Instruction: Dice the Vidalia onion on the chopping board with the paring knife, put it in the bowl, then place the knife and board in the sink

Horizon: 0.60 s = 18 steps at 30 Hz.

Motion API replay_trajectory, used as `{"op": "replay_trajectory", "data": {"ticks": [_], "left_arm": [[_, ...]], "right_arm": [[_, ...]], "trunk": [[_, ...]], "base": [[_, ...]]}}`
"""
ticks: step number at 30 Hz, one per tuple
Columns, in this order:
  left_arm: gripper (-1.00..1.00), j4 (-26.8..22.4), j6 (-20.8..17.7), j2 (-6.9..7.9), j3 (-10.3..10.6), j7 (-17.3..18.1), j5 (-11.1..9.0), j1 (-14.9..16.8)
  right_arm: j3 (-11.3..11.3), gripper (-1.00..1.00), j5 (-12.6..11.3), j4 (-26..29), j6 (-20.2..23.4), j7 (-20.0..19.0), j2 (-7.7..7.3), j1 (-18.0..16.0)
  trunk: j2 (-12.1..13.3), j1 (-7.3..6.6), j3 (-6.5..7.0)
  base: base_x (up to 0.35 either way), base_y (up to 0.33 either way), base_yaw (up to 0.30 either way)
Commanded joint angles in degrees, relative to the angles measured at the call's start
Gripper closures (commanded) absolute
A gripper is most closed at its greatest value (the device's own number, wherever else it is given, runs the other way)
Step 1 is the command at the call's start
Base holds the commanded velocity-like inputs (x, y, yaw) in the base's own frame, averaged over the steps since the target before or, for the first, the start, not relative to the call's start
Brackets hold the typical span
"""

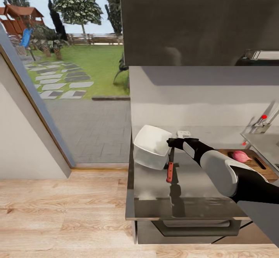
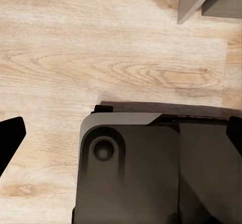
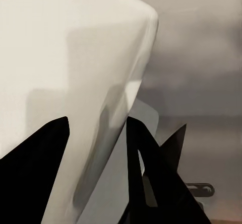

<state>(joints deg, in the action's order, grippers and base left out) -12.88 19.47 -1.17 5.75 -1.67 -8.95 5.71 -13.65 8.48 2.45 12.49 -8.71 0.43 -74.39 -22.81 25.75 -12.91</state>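
Observation:
The white bowl [image 1: 150,146] stands upright at the left end of the grey countertop [image 1: 201,196]. My right gripper [image 1: 171,142] is shut on its right rim; in the right wrist view the gripper [image 3: 98,121] has the bowl's wall [image 3: 75,58] between its two dark fingers. Just in front of the bowl lies the paring knife [image 1: 170,170], red handle toward me and dark blade pointing at the gripper. At the right, the pinkish onion [image 1: 242,156] rests whole on the brown chopping board [image 1: 260,166]. My left gripper [image 2: 121,133] hangs open over the wood floor.
The faucet [image 1: 262,124] with its red knob and the sink's grey rim [image 1: 267,142] are at the far right. A dark upper cabinet [image 1: 193,22] hangs overhead. Left of the counter's end are wood floor [image 1: 58,211] and a glass door to the garden.

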Motion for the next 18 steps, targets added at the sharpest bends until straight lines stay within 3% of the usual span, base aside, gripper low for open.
{"op": "replay_trajectory", "data": {"ticks": [1,18], "left_arm": [[-1.00,0.04,0.22,0.02,0.49,-0.16,-0.56,0.03],[-1.00,0.04,0.22,0.02,0.49,-0.17,-0.55,0.07]], "right_arm": [[-0.67,1.00,0.59,0.16,0.36,-0.17,0.01,-0.01],[-0.67,1.00,0.66,0.13,0.51,-0.17,-0.16,-0.03]], "trunk": [[-0.11,0.03,-0.10],[-0.11,0.03,-0.10]], "base": [[0.000,0.000,0.000],[0.000,0.000,0.000]]}}
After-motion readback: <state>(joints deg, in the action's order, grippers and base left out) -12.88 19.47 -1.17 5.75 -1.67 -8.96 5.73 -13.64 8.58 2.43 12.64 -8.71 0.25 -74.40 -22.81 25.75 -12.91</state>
